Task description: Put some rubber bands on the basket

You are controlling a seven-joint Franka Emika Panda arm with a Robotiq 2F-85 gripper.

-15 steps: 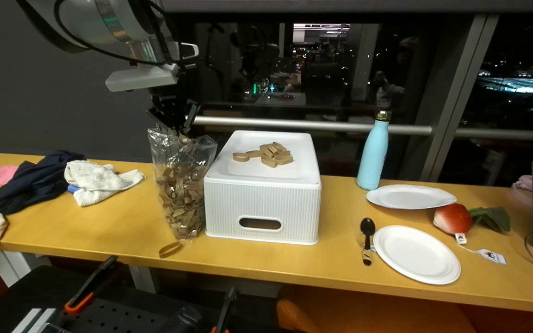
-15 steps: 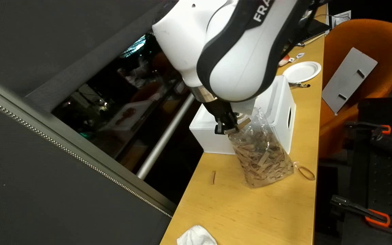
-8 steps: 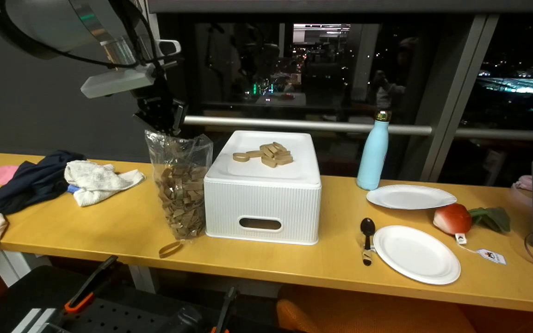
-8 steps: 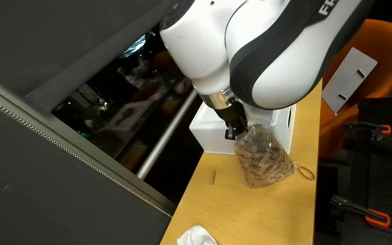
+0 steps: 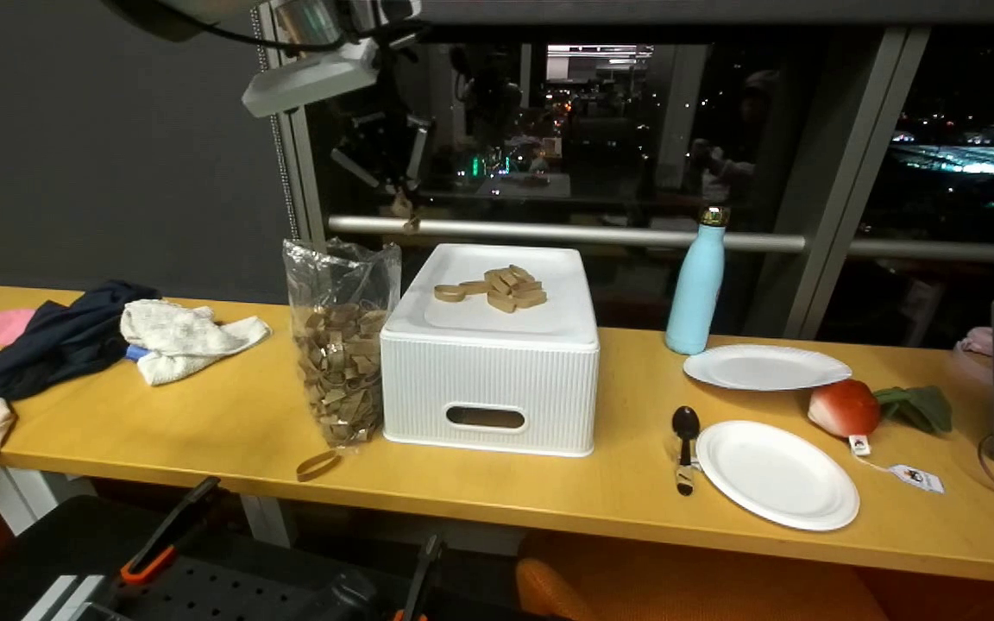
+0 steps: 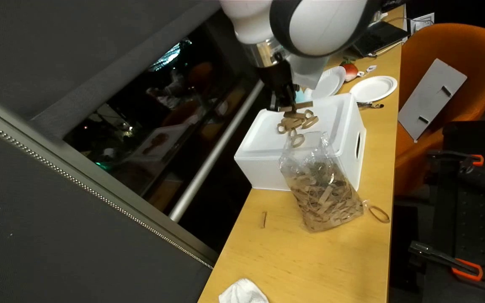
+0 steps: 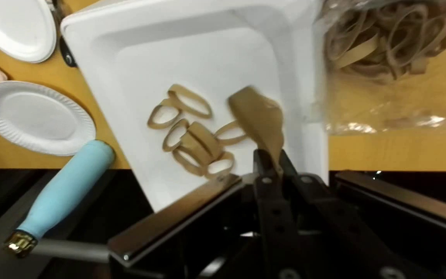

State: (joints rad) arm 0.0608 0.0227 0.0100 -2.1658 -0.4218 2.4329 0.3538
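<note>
The larger share of the task can be judged done: several bands (image 7: 206,135) are gathered in a loose pile on the top of the basket (image 5: 424,379), within its shallow raised edge, some overlapped and some laid just beside one another. The top is closed, so the bands are set on the basket rather than inside it. One further held band (image 7: 259,118), perhaps doubled with another, is pinched by the end effector (image 7: 273,161), whose fingers are brought close together on it. It is carried above the level of the top and is not yet set down; in the wrist view it is seen against the basket's top on the side of the bag (image 6: 326,193), though whether it is squarely over the top cannot be told. What is left, it is judged, is for this loop to be brought over the pile and let go. No number is set by the task, so "some" may be taken as met already, yet plenty more could be drawn from the bag, which is stood on the counter (image 5: 204,418) close beside the basket. A stray band (image 5: 318,467) is left near the front edge and is not to be counted.
</note>
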